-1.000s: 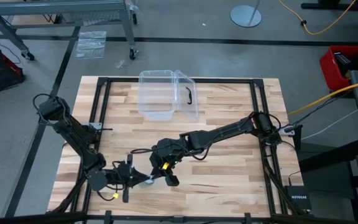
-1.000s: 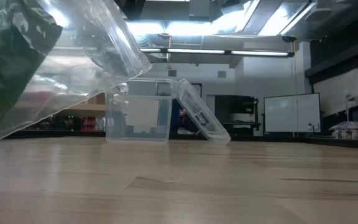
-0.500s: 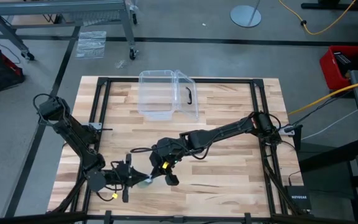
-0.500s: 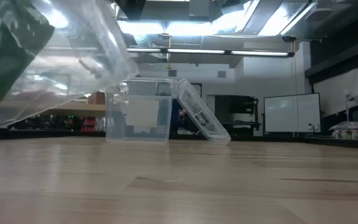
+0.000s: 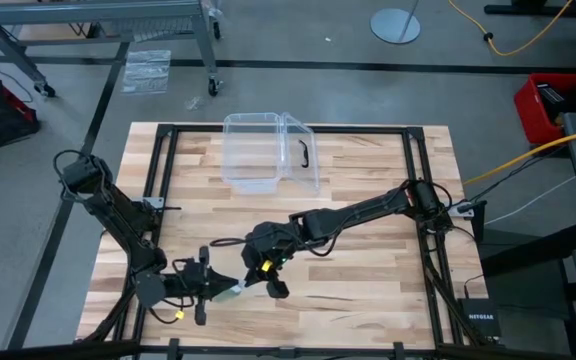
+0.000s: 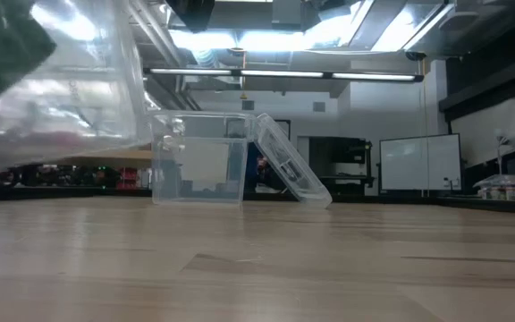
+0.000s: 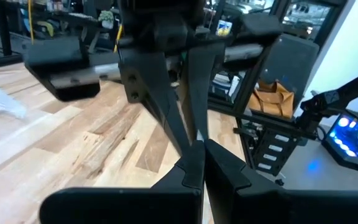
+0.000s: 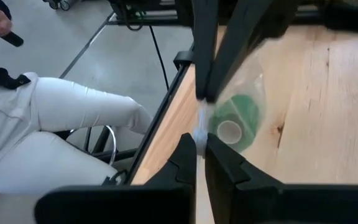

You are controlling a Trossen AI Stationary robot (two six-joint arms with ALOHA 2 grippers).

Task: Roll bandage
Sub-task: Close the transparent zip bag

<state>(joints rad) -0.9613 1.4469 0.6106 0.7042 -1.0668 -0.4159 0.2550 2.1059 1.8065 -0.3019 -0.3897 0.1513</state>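
I am working over a pale wooden table [image 5: 368,270] on a grey concrete floor, with a clear plastic box [image 5: 268,150] standing at its far side. My right gripper [image 5: 268,283] and left gripper [image 5: 224,288] are meeting near the front edge, both clenched on the edge of a clear wrapper [image 8: 241,93]. The right wrist view is showing the bandage [image 8: 234,118], a green roll lying inside that wrapper above the table. It is also showing a seated person [image 8: 55,118] beside the table. The low view is giving the blurred wrapper [image 6: 61,89] with part of the green roll, and the clear box; from above, the wrapper is hard to make out.
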